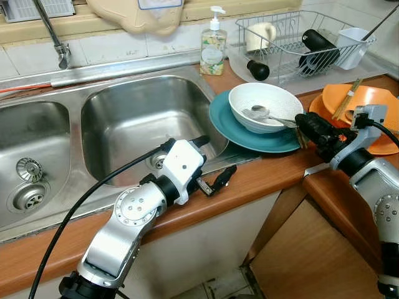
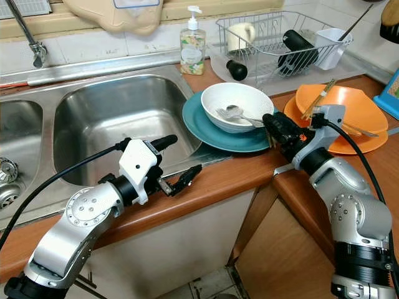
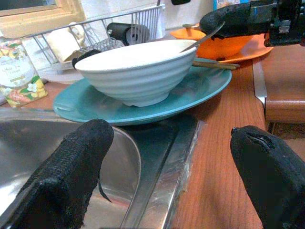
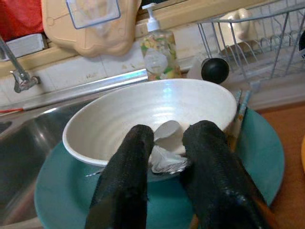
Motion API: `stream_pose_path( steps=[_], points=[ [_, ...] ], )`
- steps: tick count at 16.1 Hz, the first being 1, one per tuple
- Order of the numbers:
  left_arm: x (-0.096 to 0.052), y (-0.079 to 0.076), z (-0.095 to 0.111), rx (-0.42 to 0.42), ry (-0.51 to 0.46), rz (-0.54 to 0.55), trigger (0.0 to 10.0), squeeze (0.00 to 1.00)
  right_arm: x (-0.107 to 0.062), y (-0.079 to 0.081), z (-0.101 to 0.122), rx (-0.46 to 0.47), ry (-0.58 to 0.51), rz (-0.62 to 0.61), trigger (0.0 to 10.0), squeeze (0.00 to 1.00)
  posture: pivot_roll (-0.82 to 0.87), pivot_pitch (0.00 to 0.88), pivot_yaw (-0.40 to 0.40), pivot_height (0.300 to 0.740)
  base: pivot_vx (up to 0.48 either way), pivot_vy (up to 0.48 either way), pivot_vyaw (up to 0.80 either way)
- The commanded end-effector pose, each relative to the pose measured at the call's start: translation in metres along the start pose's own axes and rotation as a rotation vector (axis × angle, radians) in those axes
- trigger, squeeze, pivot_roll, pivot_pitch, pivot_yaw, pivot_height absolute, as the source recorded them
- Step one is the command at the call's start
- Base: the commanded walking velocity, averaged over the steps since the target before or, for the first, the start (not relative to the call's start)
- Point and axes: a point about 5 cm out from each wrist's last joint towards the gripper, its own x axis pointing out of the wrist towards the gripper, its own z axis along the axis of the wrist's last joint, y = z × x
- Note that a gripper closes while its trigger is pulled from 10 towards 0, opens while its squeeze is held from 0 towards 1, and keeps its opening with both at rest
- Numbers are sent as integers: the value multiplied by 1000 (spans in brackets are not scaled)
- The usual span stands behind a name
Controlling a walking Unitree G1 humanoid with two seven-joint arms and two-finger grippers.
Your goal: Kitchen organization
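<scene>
A white bowl point(image 1: 265, 106) sits on a teal plate point(image 1: 232, 124) on the wooden counter, right of the sink. A spoon point(image 1: 259, 113) and a fork lie in the bowl. My right gripper point(image 1: 300, 119) is at the bowl's right rim, shut on the spoon's handle point(image 4: 167, 160), which shows between its two fingers. My left gripper point(image 1: 217, 159) is open above the sink's front right corner. It points at the plate and holds nothing. In the left wrist view the bowl point(image 3: 138, 71) stands just beyond the spread fingers point(image 3: 71, 167).
A double steel sink point(image 1: 137, 118) with a faucet point(image 1: 56, 37) lies to the left. A soap bottle point(image 1: 213, 47) and a dish rack point(image 1: 299, 37) holding a mug stand at the back. Stacked orange plates point(image 1: 374, 99) with chopsticks point(image 1: 346, 98) sit at the right.
</scene>
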Motion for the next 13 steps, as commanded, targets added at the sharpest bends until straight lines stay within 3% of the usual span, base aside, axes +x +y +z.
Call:
stream_pose_path(
  steps=[1,6,10,13],
  points=[
    [1,-1,8,20,-35,-36,10000,0,1,0,3,0,-19,10,0,0,-153,0,22,740,0,0,0],
    [1,-1,8,21,-36,-40,10000,0,1,-1,4,-8,-25,13,0,0,-156,0,25,740,0,0,0],
    [2,0,9,29,-36,-39,10000,0,-2,-3,21,-45,-80,-33,0,0,-158,0,27,740,0,0,0],
    [3,2,10,52,-34,-33,10000,0,-5,0,31,-157,-50,-36,0,0,-162,0,33,740,0,0,0]
  ],
)
